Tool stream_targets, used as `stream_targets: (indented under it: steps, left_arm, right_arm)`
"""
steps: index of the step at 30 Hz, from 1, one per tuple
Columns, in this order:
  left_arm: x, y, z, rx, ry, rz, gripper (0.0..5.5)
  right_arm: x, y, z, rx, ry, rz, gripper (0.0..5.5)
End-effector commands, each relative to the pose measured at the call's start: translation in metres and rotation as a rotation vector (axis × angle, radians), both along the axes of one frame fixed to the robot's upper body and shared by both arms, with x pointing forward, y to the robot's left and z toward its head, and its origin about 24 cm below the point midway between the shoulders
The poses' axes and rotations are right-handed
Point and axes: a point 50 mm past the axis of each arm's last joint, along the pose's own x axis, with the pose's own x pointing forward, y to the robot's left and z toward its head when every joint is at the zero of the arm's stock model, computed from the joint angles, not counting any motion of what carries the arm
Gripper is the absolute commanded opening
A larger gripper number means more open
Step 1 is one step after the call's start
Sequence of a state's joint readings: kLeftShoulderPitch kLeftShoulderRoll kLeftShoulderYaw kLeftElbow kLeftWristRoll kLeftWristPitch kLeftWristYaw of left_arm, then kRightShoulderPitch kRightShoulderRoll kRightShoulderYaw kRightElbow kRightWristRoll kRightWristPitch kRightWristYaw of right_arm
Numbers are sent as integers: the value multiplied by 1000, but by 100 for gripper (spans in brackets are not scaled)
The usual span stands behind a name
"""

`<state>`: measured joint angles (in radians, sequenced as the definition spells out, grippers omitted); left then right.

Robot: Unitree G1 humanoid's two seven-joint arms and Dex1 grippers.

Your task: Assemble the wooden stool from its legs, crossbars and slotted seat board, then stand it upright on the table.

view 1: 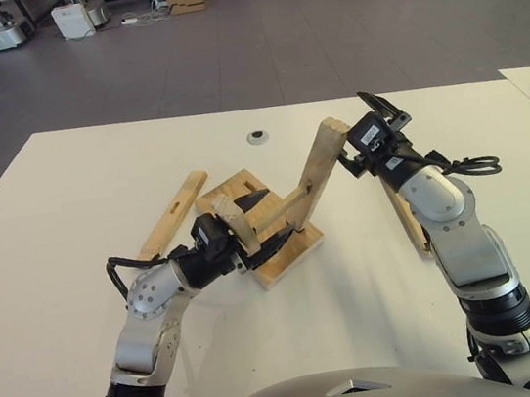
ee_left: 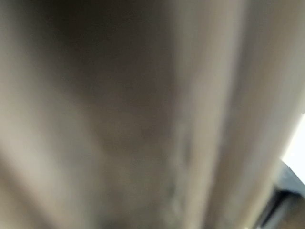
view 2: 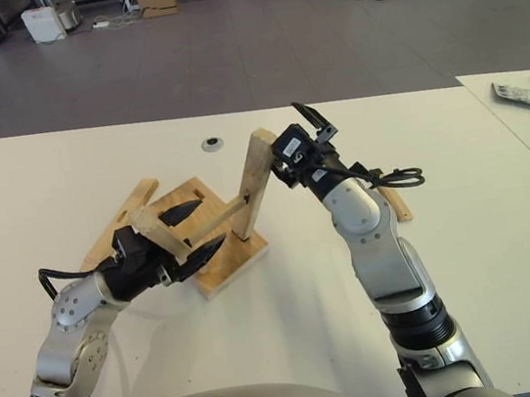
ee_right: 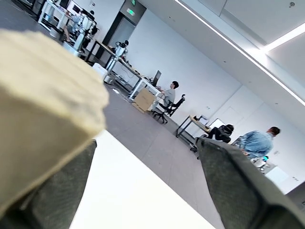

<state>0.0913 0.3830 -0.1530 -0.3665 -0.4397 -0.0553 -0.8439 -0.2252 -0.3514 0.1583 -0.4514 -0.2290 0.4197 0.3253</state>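
Low centre-left, the left gripper (view 1: 250,235) clamps 1 leg of the pale wooden leg-and-crossbar frame (view 1: 318,171). The frame tilts over the flat square wooden seat board (view 1: 273,268) on the white table (view 1: 66,187). A loose slotted wooden leg (view 1: 174,216) lies left of the board. Upper right of centre, the right gripper (view 1: 357,136) hangs open just beside the frame's raised end.
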Motion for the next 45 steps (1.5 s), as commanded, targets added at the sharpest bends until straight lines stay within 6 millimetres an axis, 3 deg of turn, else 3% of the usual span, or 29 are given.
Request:
stream_targets:
  steps: [1,5,7,12,14,16,17,19,21,23,26,28,35,39,42,45]
  left_arm:
    - [-14,18,2,51,30,-17,354]
    - [-18,48,24,123,35,-12,354]
    - [-4,54,56,73,-11,18,354]
    - [4,53,165,-466,-177,-59,354]
    - [0,49,190,-600,-203,-112,354]
    - [3,47,197,-624,-222,-75,354]
    - [5,48,192,-596,-204,-44,354]
    - [9,46,163,-416,-60,-14,354]
    - [9,44,102,-96,181,34,354]
    - [-4,44,47,146,406,23,354]
    - [-23,40,-8,247,609,1,354]
    - [-18,39,-16,205,599,35,354]
    - [-2,40,-13,169,499,79,354]
    - [3,21,-11,145,441,26,354]
    - [0,13,-11,138,442,-20,354]
    - [-6,10,-4,126,431,-64,354]
  right_arm:
    - [16,-43,4,-42,-12,-101,389]
    - [19,-61,26,-17,-85,-124,389]
    - [18,-62,50,134,-129,-104,389]
    - [13,-44,98,588,-161,97,389]
    - [14,-35,107,701,-141,160,389]
    - [17,-19,112,760,-118,229,389]
    - [19,-10,113,783,-99,258,389]
    - [22,5,98,809,-10,284,389]
    - [23,24,57,801,167,274,389]
    - [20,37,27,768,291,274,389]
    - [19,44,18,753,336,281,389]
    - [21,39,20,748,320,263,389]
    - [24,35,25,732,282,256,389]
    - [21,20,76,863,167,424,389]
    - [19,9,89,915,194,479,389]
    - [14,-3,85,923,293,515,389]
